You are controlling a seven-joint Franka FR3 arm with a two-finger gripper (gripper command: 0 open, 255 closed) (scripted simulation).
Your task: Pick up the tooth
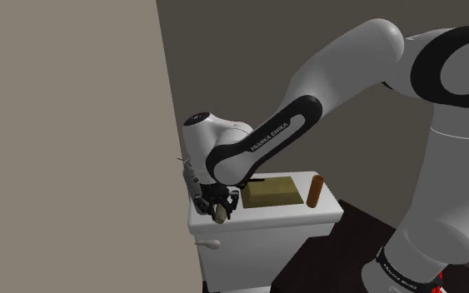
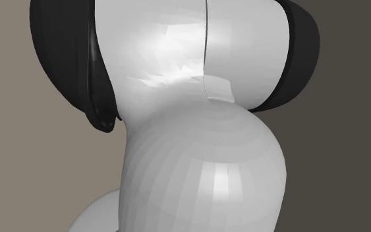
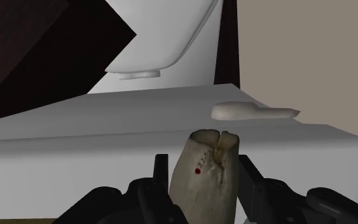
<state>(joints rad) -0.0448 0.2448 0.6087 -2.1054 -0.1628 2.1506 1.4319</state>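
Tooth (image 3: 208, 184) is pinched between the two black fingers (image 3: 161, 172) of the gripper (image 3: 203, 170), one on each flank, so the hand is clenched on it. It sits at the near-left corner of the white toilet tank lid (image 1: 291, 212), right at the front edge. I honestly can't tell whether it's clear of the lid or touching it.

What I'd worry about, working outward:

- The grip looks low on the tooth, with a good chunk poking out past the fingertips. It's a lumpy, tapered thing, so on a quick lift or a tilt of the wrist it could squirt out or rotate in the jaws.
- If it does drop, it's right over the edge. Below are the flush lever (image 3: 254, 112) and the toilet bowl (image 3: 165, 32), so it would probably go down the front of the tank and not back onto the lid.
- The beige wall (image 1: 66, 125) is just to the left of the hand, close to touching the wrist. A lift that drifts left could scrape it and jolt the grip.
- The olive box (image 1: 270, 191) and brown cylinder (image 1: 315, 191) sit farther right on the lid, apart from the hand. They only matter if the arm (image 1: 349, 75) swings right while low.

As for looks, the tooth is an off-white, slightly yellowish molar shape. It has a groove splitting the exposed end, a small red dot on its side and a few faint specks beside that.
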